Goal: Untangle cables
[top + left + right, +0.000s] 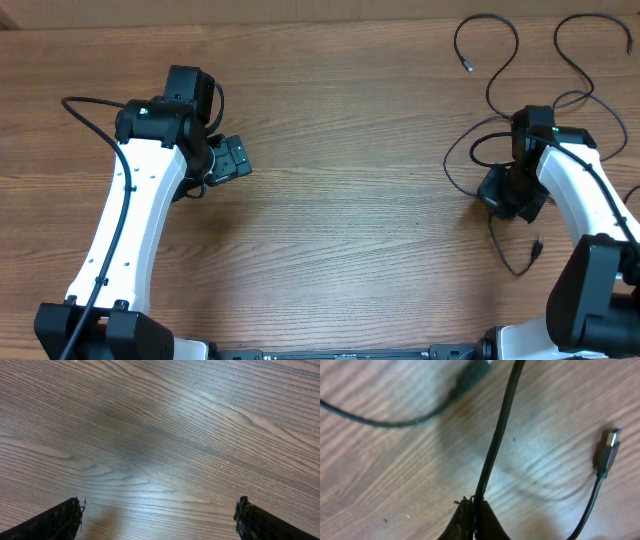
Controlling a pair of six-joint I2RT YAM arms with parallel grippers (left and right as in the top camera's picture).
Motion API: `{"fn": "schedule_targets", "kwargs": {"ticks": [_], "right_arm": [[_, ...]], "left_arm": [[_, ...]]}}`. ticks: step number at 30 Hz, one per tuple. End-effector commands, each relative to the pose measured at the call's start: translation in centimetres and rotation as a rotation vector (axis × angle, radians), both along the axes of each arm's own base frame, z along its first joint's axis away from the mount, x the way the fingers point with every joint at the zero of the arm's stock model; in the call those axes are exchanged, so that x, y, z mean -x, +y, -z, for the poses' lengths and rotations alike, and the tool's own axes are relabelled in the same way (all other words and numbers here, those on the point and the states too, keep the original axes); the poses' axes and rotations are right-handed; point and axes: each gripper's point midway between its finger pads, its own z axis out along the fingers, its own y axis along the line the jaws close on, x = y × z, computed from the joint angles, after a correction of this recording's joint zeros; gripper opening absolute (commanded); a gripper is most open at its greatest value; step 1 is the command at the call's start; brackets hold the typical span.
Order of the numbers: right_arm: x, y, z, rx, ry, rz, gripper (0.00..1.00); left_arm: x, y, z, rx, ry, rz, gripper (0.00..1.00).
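Several thin black cables (487,112) lie in loose loops at the right side of the wooden table (350,210), some crossing around my right arm. My right gripper (503,195) is down among them. In the right wrist view it (476,505) is shut on one black cable (497,440), which runs from the jaws up out of the picture. The plug end (607,452) of that cable lies to its right, and a blurred plug (472,375) sits above left. My left gripper (232,158) hovers at the left, far from the cables. Its jaws (160,510) stand wide open over bare wood.
One cable loop with a small plug (466,66) lies at the back right, another loop (592,55) near the table's far right corner. A loose plug end (537,243) lies near the front of my right arm. Thick arm cabling (95,115) runs along the left arm.
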Motion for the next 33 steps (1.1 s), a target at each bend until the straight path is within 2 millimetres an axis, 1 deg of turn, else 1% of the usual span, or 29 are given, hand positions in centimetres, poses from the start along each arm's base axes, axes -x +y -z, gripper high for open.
{"fn": "schedule_targets", "kwargs": {"ticks": [1,5,8,17,20,24,30,33], "right_arm": [[0.2,0.7,-0.7,-0.038,-0.014,0.009,0.04],[1.5,1.6,0.0,-0.085,0.026,0.015,0.04],[1.9,1.8,0.5,-0.095,0.037,0.038,0.04],[0.7,1.9,2.0,-0.102,-0.035,0.035,0.04],[0.3,2.6,2.3,-0.14,-0.057,0.033,0.04],[0.8,3.5,2.8,-0.186,-0.049,0.034,0.04],[2.0,4.1,3.9,-0.191,-0.024,-0.061,0.04],[1.8,4.1,4.1,-0.196,-0.032,-0.062,0.04]], "left_arm": [[-0.4,0.3,-0.3,-0.014,-0.018,0.013,0.99],[-0.4,0.3,-0.3,-0.014,-0.015,0.013,1.0],[-0.3,0.3,-0.3,-0.014,-0.014,0.013,1.0],[-0.6,0.3,-0.3,-0.013,-0.022,0.013,1.0],[-0.6,0.3,-0.4,-0.013,-0.026,0.013,1.0],[-0.6,0.3,-0.4,-0.013,-0.025,0.013,0.99],[-0.6,0.3,-0.4,-0.013,-0.026,0.013,1.0],[-0.6,0.3,-0.3,-0.013,-0.025,0.013,1.0]]}}
